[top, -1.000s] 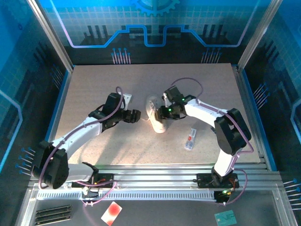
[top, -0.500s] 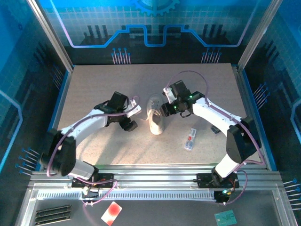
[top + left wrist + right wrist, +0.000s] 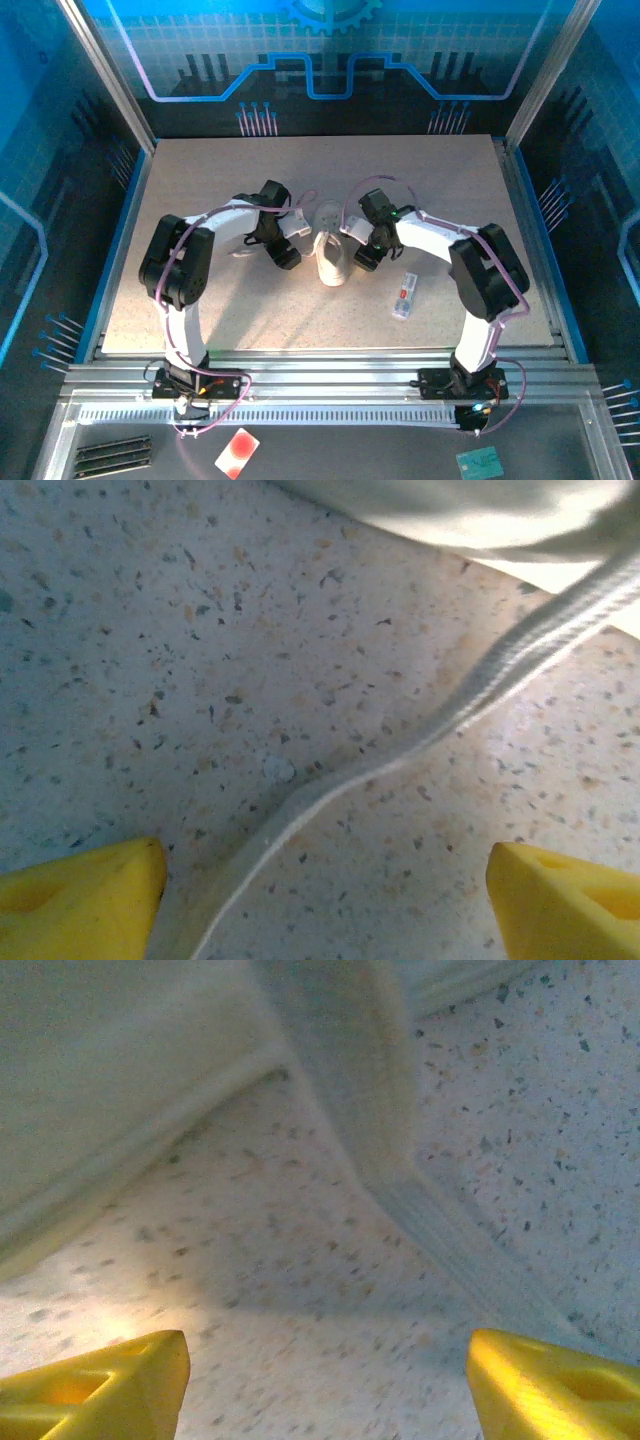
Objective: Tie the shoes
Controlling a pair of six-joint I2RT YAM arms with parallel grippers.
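A small white sneaker [image 3: 332, 252] stands at mid-table, toe toward the back. My left gripper [image 3: 284, 254] is low on the table just left of it and open; my right gripper [image 3: 363, 258] is just right of it, also open. In the left wrist view the yellow fingertips [image 3: 85, 900] stand wide apart around my left gripper [image 3: 325, 910], and a thin white lace [image 3: 400, 755] runs on the table between them from the shoe's sole [image 3: 470, 510]. Between the fingers of my right gripper [image 3: 325, 1385] is bare table; a flat lace [image 3: 440, 1230] runs from the shoe [image 3: 120, 1080] toward the right fingertip [image 3: 555, 1380].
A small flat white item with red marks [image 3: 404, 296] lies on the table to the right of the shoe, close to my right arm. The speckled table [image 3: 200, 310] is walled by blue panels at the back and sides.
Both grippers have dropped in close beside the shoe, the left one moving right toward it. The right gripper's jaws have spread wider.
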